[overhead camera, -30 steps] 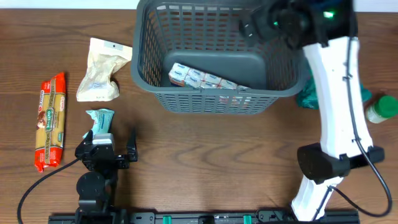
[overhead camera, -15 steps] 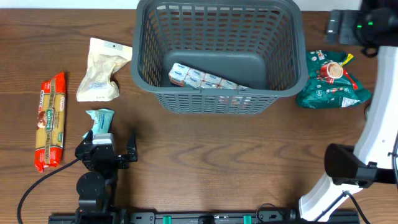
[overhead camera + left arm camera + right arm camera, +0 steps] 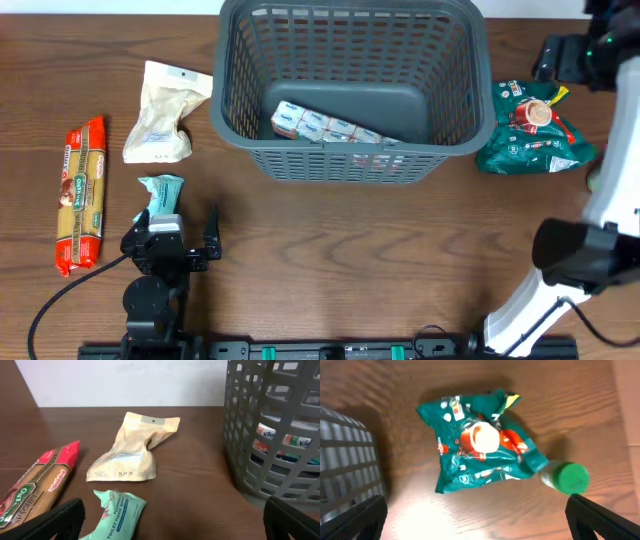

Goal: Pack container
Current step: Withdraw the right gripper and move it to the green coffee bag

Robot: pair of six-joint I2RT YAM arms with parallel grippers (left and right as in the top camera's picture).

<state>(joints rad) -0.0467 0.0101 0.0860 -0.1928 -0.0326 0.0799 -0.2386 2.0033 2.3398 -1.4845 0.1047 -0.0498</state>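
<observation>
Dark grey lattice container (image 3: pixel 350 162) (packets (image 3: pixel 325 127) inside); left end effector (image 3: pixel 172 520), right end effector (image 3: pixel 477 520) spread.

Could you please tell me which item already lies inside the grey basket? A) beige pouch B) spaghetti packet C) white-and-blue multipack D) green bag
C: the white-and-blue multipack lies on the floor of the basket; the spaghetti packet, beige pouch and green bag lie outside it on the table.

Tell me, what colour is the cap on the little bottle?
The cap is bright green. The right wrist view shows it best.
</observation>
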